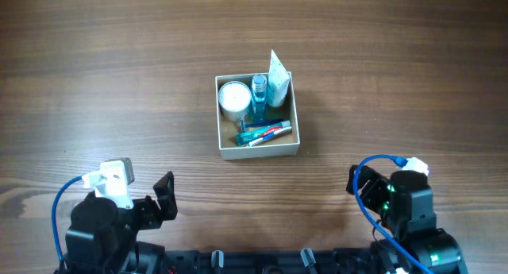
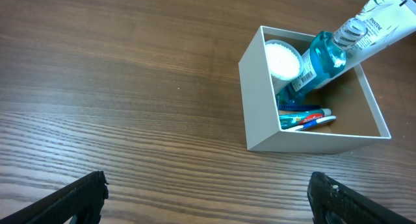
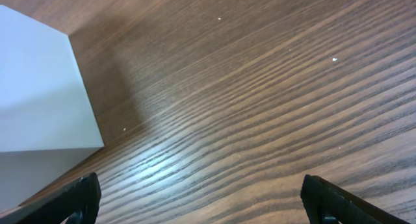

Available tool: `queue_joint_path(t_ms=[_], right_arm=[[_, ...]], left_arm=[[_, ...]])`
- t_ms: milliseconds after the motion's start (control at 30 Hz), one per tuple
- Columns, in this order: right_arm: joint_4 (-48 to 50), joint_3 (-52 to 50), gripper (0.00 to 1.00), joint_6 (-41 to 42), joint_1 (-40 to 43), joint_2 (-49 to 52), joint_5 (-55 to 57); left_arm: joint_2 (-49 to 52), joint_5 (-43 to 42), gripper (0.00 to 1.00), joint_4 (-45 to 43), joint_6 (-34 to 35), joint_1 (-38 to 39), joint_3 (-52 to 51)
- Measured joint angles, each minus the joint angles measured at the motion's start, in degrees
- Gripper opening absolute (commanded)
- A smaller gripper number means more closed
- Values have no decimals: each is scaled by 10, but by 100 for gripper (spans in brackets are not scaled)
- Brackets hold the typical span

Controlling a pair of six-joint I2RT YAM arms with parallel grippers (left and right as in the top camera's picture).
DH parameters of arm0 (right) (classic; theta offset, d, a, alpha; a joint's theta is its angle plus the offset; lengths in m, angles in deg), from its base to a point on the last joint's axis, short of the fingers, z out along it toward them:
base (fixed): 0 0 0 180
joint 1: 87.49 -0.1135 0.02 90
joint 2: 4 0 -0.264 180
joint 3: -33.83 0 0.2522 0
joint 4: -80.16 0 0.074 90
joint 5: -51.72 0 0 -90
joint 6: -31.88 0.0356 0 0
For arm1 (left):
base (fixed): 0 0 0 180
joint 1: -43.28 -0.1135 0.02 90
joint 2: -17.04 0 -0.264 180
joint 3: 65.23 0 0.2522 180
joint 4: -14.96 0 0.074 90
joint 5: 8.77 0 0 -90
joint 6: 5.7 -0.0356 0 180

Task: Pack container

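Note:
The container (image 1: pixel 258 152) is a square white-walled box with a tan inside, at the table's middle. It holds a round white jar (image 1: pixel 233 96), a blue bottle (image 1: pixel 259 90), a white tube (image 1: pixel 278 77) leaning over the far rim, and a toothpaste tube with a toothbrush (image 1: pixel 264 133). The left wrist view shows the container (image 2: pixel 259 100) and its contents ahead to the right. The right wrist view shows only its white outer wall (image 3: pixel 39 100). My left gripper (image 2: pixel 208 201) and right gripper (image 3: pixel 201 201) are both open and empty, raised above the table near the front edge, well apart from the container.
The wooden table (image 1: pixel 103 75) spreads all around the container. My left arm base (image 1: pixel 107 218) and right arm base (image 1: pixel 409 214) sit at the front edge with blue cables.

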Motion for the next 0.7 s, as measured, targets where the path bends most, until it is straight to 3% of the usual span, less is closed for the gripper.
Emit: queue_joint_path(t_ms=[100, 300, 500, 700], right_arm=[[75, -10, 100, -46, 1, -50, 12], [273, -105, 100, -299, 7, -194, -23], [516, -215, 100, -468, 30, -214, -45], [514, -243, 100, -495, 37, -214, -50]], left_arm=[[0, 0, 100, 0, 0, 0, 0], [0, 0, 100, 0, 0, 0, 0], [0, 0, 100, 0, 0, 0, -1], [0, 0, 100, 0, 0, 0, -1]])
